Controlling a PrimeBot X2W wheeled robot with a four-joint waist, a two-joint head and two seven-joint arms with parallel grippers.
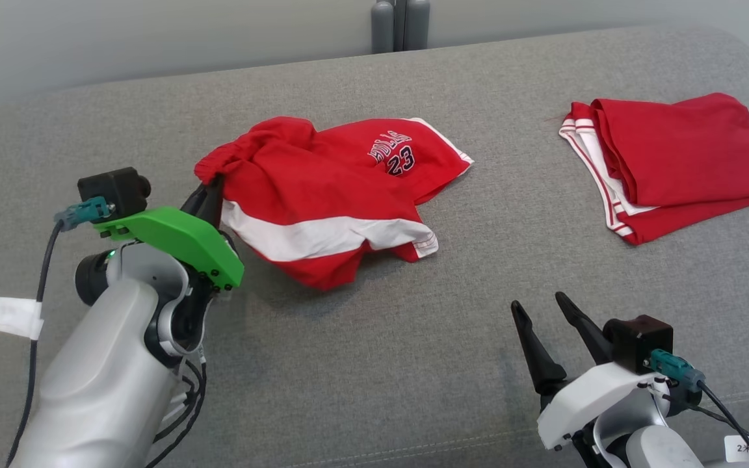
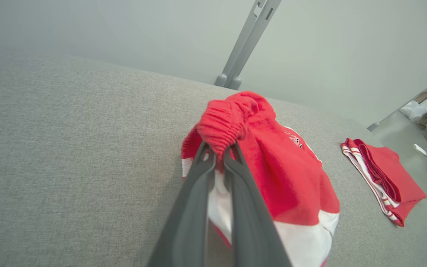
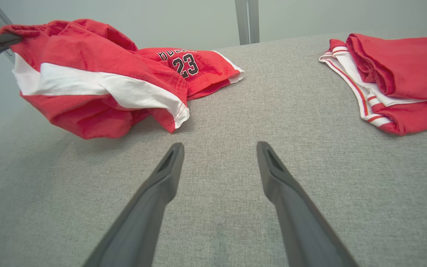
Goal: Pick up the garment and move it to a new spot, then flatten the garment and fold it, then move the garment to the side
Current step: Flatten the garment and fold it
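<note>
- The left gripper (image 2: 219,154) clenched the red garment (image 1: 322,195) at centre left, apparently by its waistband.
- Its long axis ran toward upper right.
- The right gripper (image 1: 539,301) stood spread, lower right.

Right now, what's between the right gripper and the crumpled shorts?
Nothing: only bare grey cushion lies between the open right gripper and the shorts, as the right wrist view shows.
</note>
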